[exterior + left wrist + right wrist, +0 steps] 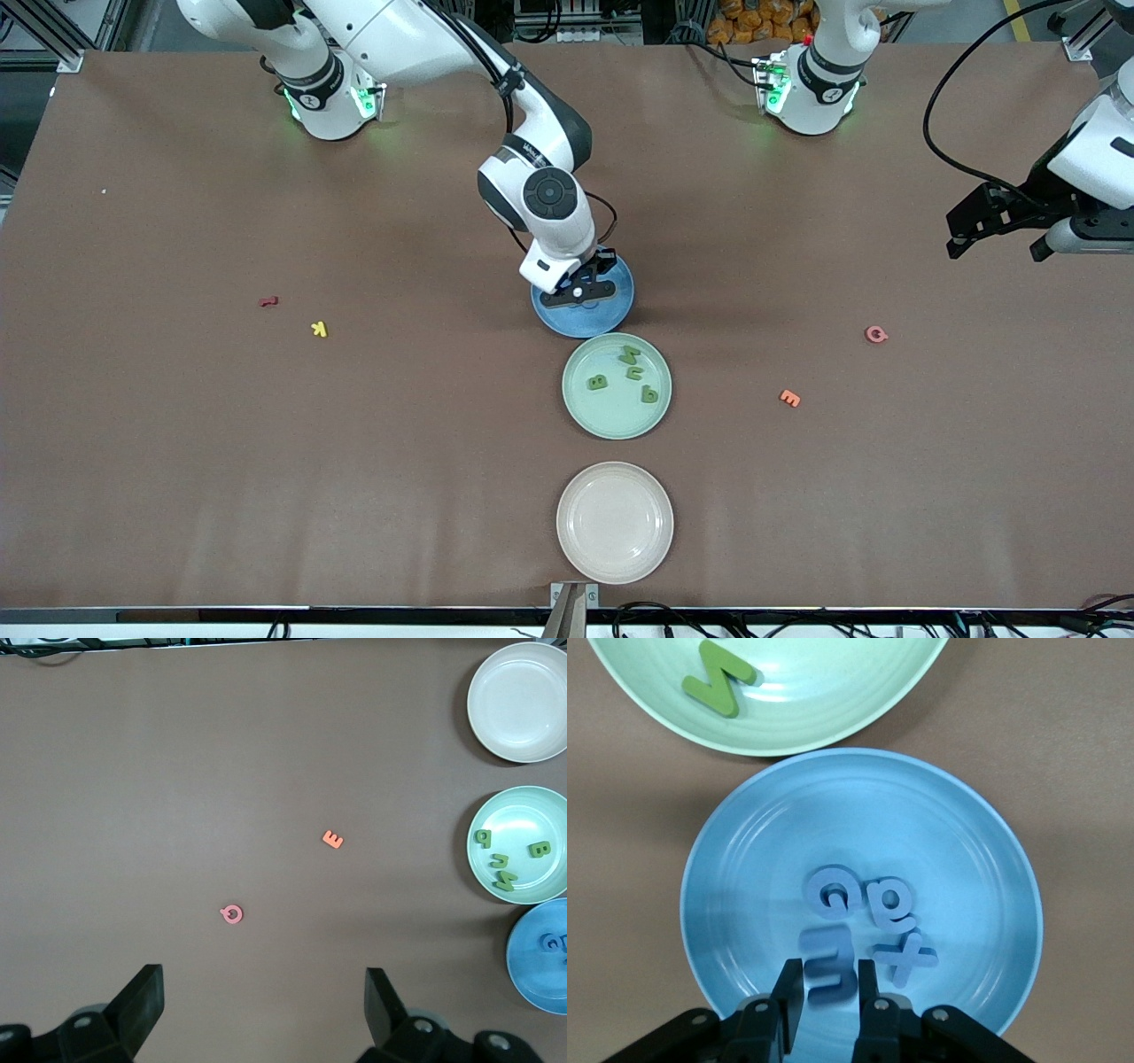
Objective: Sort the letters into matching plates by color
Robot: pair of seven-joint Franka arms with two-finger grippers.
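Note:
My right gripper (580,292) (829,964) hangs low over the blue plate (613,312) (744,833), opening to let go of a blue letter "3" (830,948). Three more blue letters (833,892) lie in that plate. The pale green plate (616,418) (815,718) (523,819) lies nearer to the front camera, beside the blue one, and holds several green letters (635,373) (503,870). My left gripper (961,235) (266,992) is open and empty, waiting up over the left arm's end of the table.
A cream-white plate (615,523) (518,700) lies nearest the front camera. A pink Q (876,334) (231,914) and an orange E (789,398) (332,840) lie toward the left arm's end. A yellow K (320,329) and a red letter (268,301) lie toward the right arm's end.

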